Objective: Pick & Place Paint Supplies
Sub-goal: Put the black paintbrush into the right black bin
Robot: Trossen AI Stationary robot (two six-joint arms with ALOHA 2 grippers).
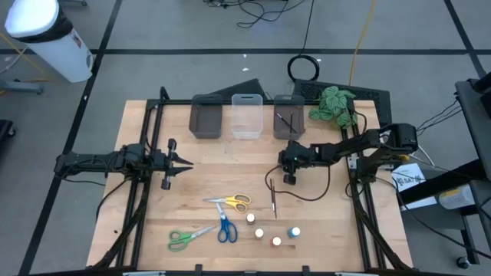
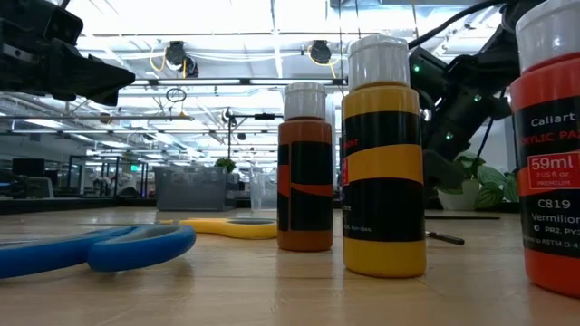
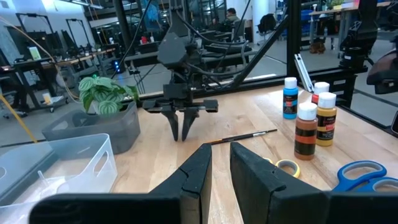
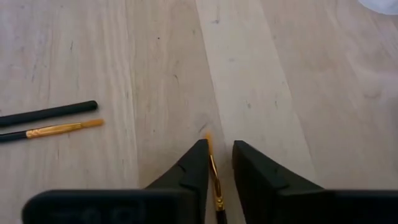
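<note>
My right gripper (image 1: pixel 290 175) hangs fingers-down over the table's middle, below the right grey bin, and is closing on a thin dark brush (image 4: pixel 214 180). Two more brushes (image 1: pixel 272 195) lie flat on the wood just near-left of it, also in the right wrist view (image 4: pixel 50 121). Two more brushes lie in the right grey bin. Yellow scissors (image 1: pixel 234 202), blue scissors (image 1: pixel 225 228) and green scissors (image 1: pixel 186 238) lie flat near the front. White-capped pots (image 1: pixel 259 231) and a blue one (image 1: pixel 294 231) stand beside them. My left gripper (image 1: pixel 190 162) waits part open at the left. My right gripper comes from above, pointing down, with the brush between its two fingers (image 4: pixel 193 168). The gold ferrule (image 4: pixel 217 198) sits in the gap and the orange bristle tip (image 4: pixel 208 140) sticks out past the fingertips. The handle end is hidden behind the fingers.
Two grey bins (image 1: pixel 205 116) (image 1: pixel 295 130) and a clear bin (image 1: pixel 247 116) stand in a row at the far side, with a leafy plant (image 1: pixel 334 103) to their right. Bare wood lies between the two grippers. A cable loops from the right arm across the table (image 1: pixel 314 192).
</note>
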